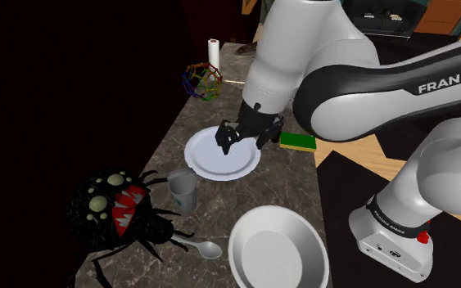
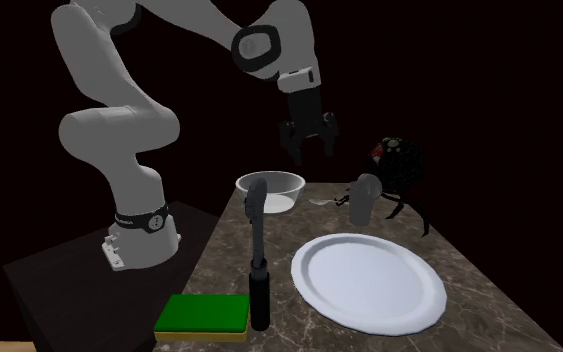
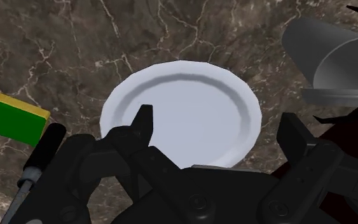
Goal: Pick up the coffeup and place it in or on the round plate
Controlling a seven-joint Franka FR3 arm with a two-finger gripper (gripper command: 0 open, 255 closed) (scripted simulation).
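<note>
Shoulder view, left to right:
- Black spider toy [image 1: 110, 209], red mouth. Sits well to the left of the end effector and nearer the camera.
- Grey cup [image 1: 184, 193], upright on the dark marbled surface [image 1: 167, 143]. It is just beside the spider, left of the end effector and nearer the camera. It is apart from the fingers and off the plate.
- Spoon [image 1: 206, 249], past the cup, farther from the end effector.
- Wire polyhedron [image 1: 202, 81] and paper roll [image 1: 214, 55], beyond the end effector at the surface's far end.
- White round plate [image 1: 220, 162], under the end effector.
- End effector [image 1: 243, 141], released. It hangs over the plate without touching it. In the wrist view the two fingers stand apart, with the plate straight ahead between them and the cup off past the plate's rim.
- White bowl [image 1: 277, 249], right of the end effector, closer to the camera and apart from it.
- Green sponge [image 1: 298, 141], yellow underside. Near the end effector's right side, at the surface's edge.

Wrist view: a black-handled tool [image 3: 41, 153] lies just beside the sponge, off to one side of the fingers. I can't tell what kind of tool it is.
</note>
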